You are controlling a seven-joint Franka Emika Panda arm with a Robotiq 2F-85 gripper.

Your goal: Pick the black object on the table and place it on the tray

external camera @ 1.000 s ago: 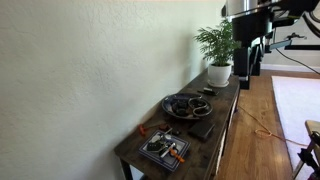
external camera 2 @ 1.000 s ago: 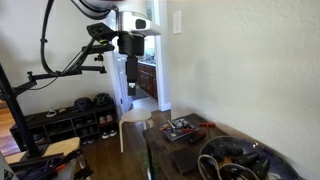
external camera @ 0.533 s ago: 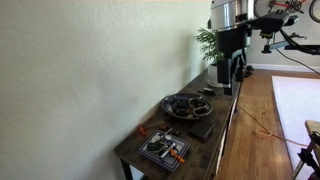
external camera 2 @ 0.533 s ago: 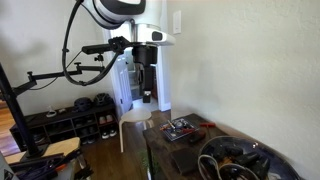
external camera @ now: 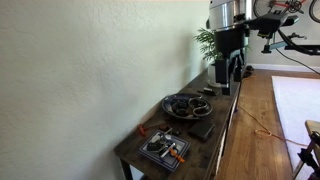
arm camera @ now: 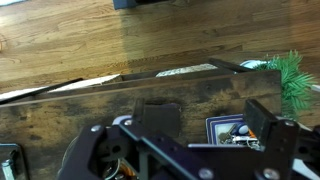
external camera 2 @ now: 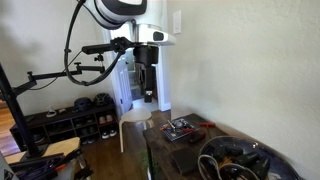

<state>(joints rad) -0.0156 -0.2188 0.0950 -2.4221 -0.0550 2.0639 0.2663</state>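
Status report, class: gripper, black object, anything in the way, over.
Gripper open, empty, high over table. Black object flat on table, untouched. Nothing seen between them.

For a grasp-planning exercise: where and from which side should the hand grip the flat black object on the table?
Probably from straight above, pinching two opposite edges: the black object lies flat on the table, low and slab-like, with nothing over it.

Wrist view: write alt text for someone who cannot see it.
The open gripper hangs above a dark wooden table, its black fingers filling the bottom of the frame. A green plant sits at the picture's right edge, a white-edged tray shows beside the finger on that side, and wooden floor lies beyond the table.
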